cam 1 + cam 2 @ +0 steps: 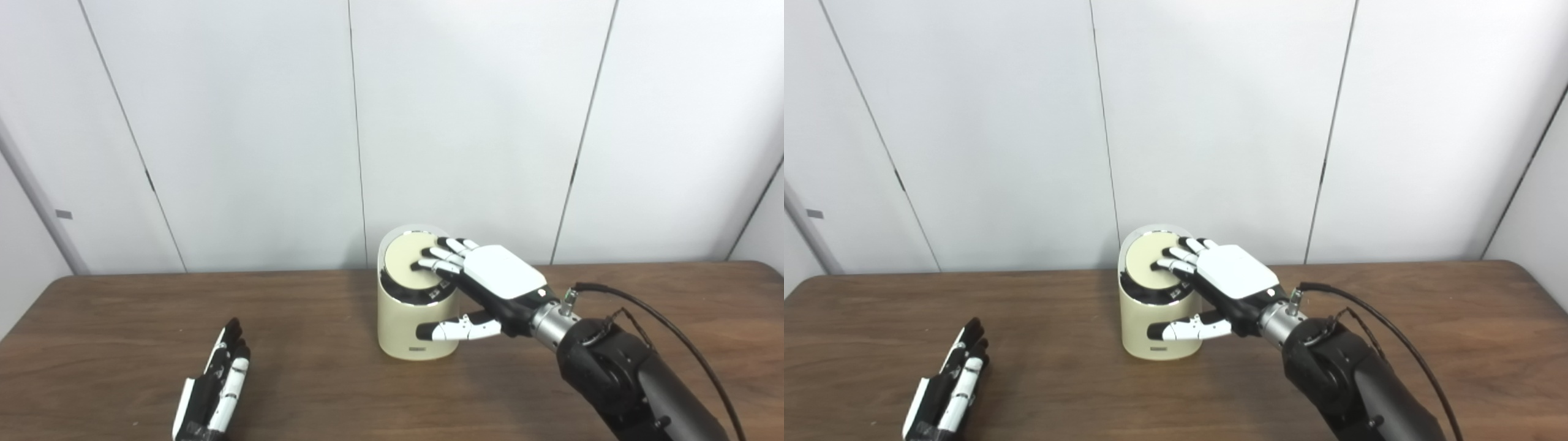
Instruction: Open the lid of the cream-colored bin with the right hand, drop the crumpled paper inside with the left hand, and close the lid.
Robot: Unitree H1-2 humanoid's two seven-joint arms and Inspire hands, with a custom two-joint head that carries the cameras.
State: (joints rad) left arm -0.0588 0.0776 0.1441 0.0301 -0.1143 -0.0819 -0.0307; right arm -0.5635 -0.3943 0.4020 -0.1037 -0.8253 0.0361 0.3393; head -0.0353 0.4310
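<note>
The cream-colored bin (401,324) stands upright on the brown table, near its far edge. Its round lid (404,264) sits on top, with a glossy black band showing along its front rim. My right hand (490,278) reaches in from the right, open, its fingers (438,256) spread flat on the lid and its thumb (456,331) lying in front of the bin's wall. My left hand (214,386) is held above the table at the lower left, open, fingers straight and holding nothing. No crumpled paper shows in either view.
The brown table (122,318) ends at a white panelled wall (245,122) right behind the bin. A black cable (674,331) loops over my right forearm. The table's right rear corner is rounded.
</note>
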